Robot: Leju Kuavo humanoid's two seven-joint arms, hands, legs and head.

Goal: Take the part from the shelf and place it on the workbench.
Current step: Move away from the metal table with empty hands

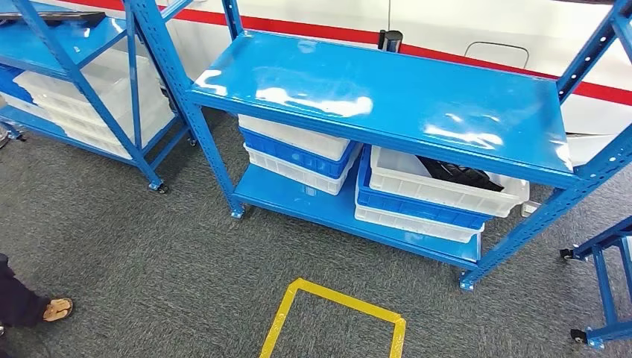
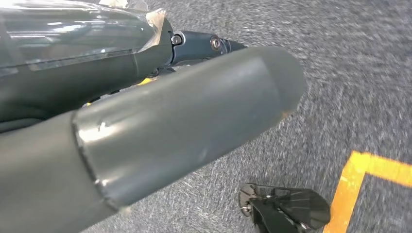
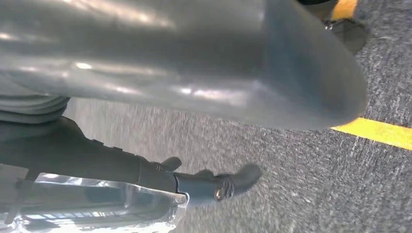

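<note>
A black part (image 1: 458,175) lies in a white bin (image 1: 395,181) on the lower level of the blue shelf (image 1: 387,97), right of centre in the head view. My left hand (image 2: 194,97) hangs over the grey carpet, its thick thumb and dark fingers (image 2: 204,46) stretched out with nothing in them. My right hand (image 3: 194,73) also hangs above the carpet, its fingers (image 3: 214,187) extended and holding nothing.
Stacked blue and white bins (image 1: 298,153) fill the shelf's lower level. A second blue shelf (image 1: 74,67) with white bins stands at the left, another rack (image 1: 607,283) at the right. A yellow tape square (image 1: 335,313) marks the carpet. A person's foot (image 1: 56,308) is at the lower left.
</note>
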